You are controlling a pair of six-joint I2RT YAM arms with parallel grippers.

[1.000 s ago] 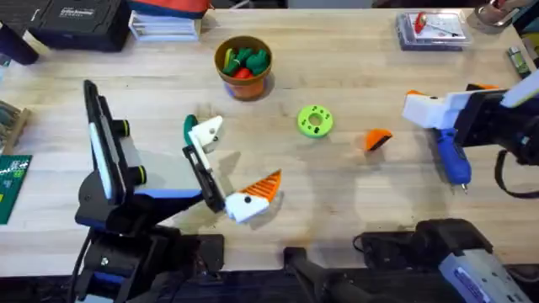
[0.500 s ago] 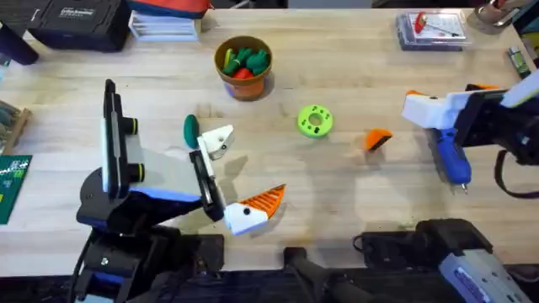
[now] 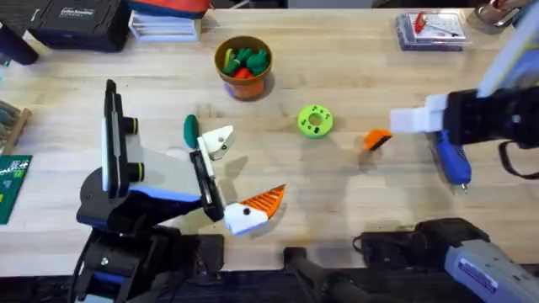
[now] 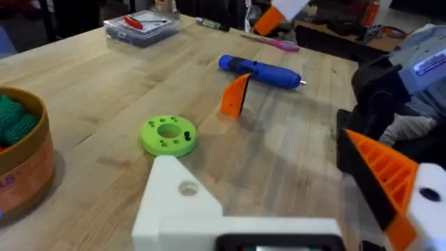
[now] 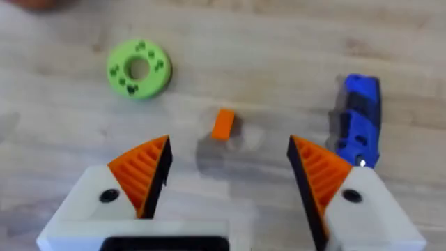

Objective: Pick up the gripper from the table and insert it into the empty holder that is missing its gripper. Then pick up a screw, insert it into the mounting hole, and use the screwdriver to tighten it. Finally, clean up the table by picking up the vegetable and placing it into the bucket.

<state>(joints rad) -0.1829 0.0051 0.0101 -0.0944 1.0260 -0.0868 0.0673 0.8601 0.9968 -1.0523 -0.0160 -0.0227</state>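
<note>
The loose orange gripper (image 3: pixel 376 139) lies on the table right of the lime-green disc (image 3: pixel 315 120). Seen from the right wrist, this gripper (image 5: pixel 223 124) lies just beyond my open right gripper (image 5: pixel 230 174), in line with the gap. In the overhead view my right gripper (image 3: pixel 410 120) hovers just right of it. The blue screwdriver (image 3: pixel 452 160) lies under the right arm. My left gripper (image 3: pixel 237 171) stands open, with a bare white holder (image 4: pixel 181 202) on one side and an orange pad on the other. The dark green vegetable (image 3: pixel 190 129) lies by the holder. The bucket (image 3: pixel 244 80) stands behind.
The bucket holds bunched green, red and yellow toy vegetables. A clear case (image 3: pixel 429 29) sits at the back right, a black case (image 3: pixel 76 21) at the back left, and a green circuit board (image 3: pixel 13 181) at the left edge.
My right gripper has moved left, from over the screwdriver toward the loose orange gripper. The left arm shifted slightly right a second ago and has since held still.
</note>
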